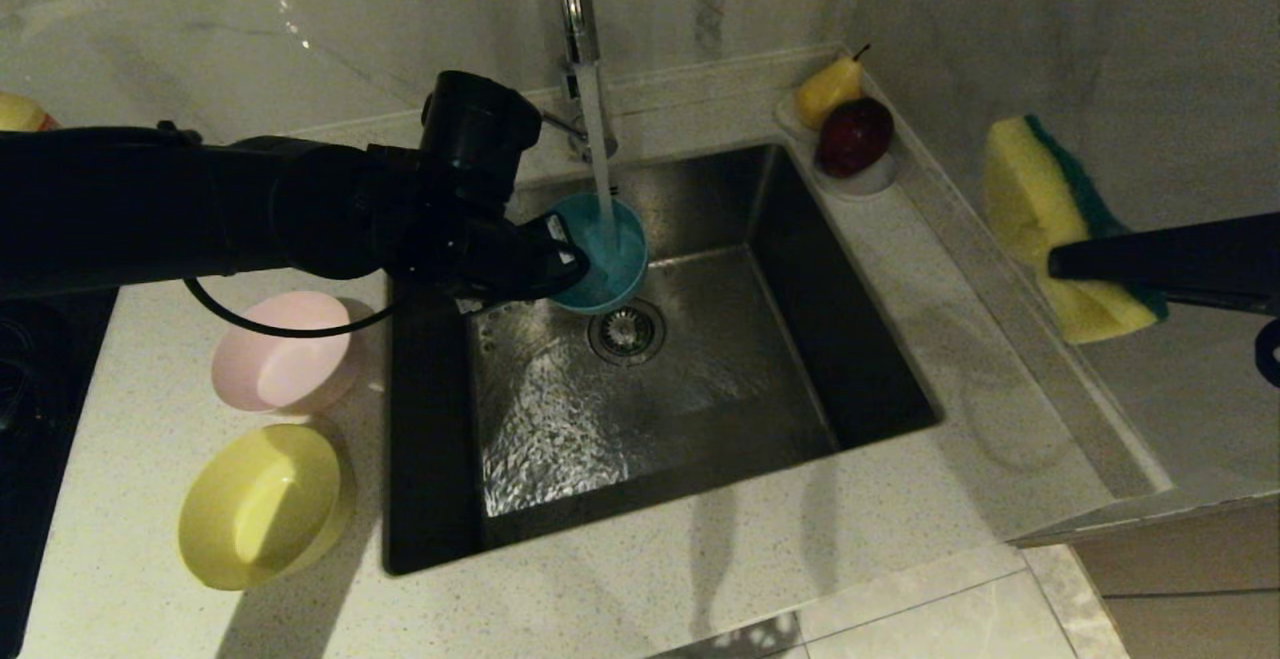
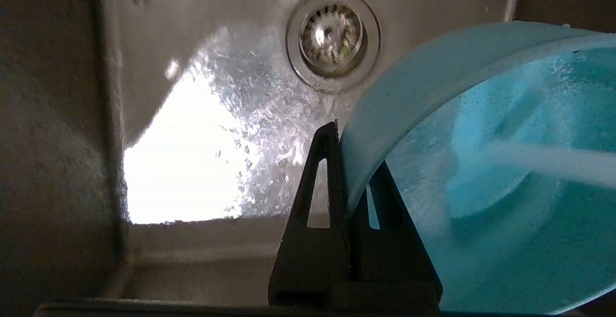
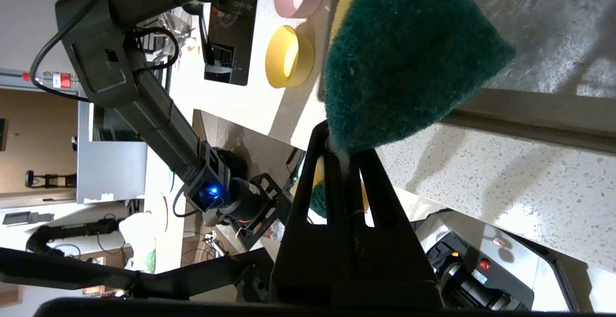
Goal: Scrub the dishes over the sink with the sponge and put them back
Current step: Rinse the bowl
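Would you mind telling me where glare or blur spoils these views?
Left wrist view: a blown-out white glare patch on the wet sink floor; the water stream across the blue bowl is smeared. Head view: dim, left arm almost black. Right wrist view: the sponge is sharp.

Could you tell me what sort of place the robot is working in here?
Most likely a mock kitchen in a robot lab: a stainless-steel sink set into a speckled stone countertop, a tap running water into it, and a small white dish holding a pear and an apple beside marble-look walls.
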`<state>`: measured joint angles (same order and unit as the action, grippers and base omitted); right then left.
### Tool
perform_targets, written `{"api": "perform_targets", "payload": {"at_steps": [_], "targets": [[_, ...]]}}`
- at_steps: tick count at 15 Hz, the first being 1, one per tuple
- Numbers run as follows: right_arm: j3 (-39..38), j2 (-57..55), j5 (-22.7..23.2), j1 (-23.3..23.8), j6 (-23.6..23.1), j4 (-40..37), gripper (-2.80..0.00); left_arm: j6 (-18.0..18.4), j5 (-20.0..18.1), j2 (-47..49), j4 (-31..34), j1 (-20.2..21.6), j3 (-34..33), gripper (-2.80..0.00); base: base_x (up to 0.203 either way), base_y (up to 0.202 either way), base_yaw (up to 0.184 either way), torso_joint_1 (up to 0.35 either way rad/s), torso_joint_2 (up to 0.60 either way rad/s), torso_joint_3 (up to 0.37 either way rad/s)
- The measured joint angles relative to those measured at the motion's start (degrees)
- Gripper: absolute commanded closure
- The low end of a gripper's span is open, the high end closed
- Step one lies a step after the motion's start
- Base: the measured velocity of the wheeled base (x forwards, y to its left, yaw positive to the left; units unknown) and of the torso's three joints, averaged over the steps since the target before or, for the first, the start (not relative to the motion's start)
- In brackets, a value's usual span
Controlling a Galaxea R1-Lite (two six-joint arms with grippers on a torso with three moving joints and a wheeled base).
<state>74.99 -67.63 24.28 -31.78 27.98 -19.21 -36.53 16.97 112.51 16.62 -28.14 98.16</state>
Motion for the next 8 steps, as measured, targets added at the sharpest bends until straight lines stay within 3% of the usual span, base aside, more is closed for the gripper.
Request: {"api": "perform_targets", "payload": {"at_steps": [8], "targets": [[-0.02,0.05,0.02,0.0,0.07,-0.02,0.0,-0.73,-0.19,-1.05,0.21,-0.04,-0.45,0.0,0.0,0.0,0.0,0.0,0.0,0.0]]}}
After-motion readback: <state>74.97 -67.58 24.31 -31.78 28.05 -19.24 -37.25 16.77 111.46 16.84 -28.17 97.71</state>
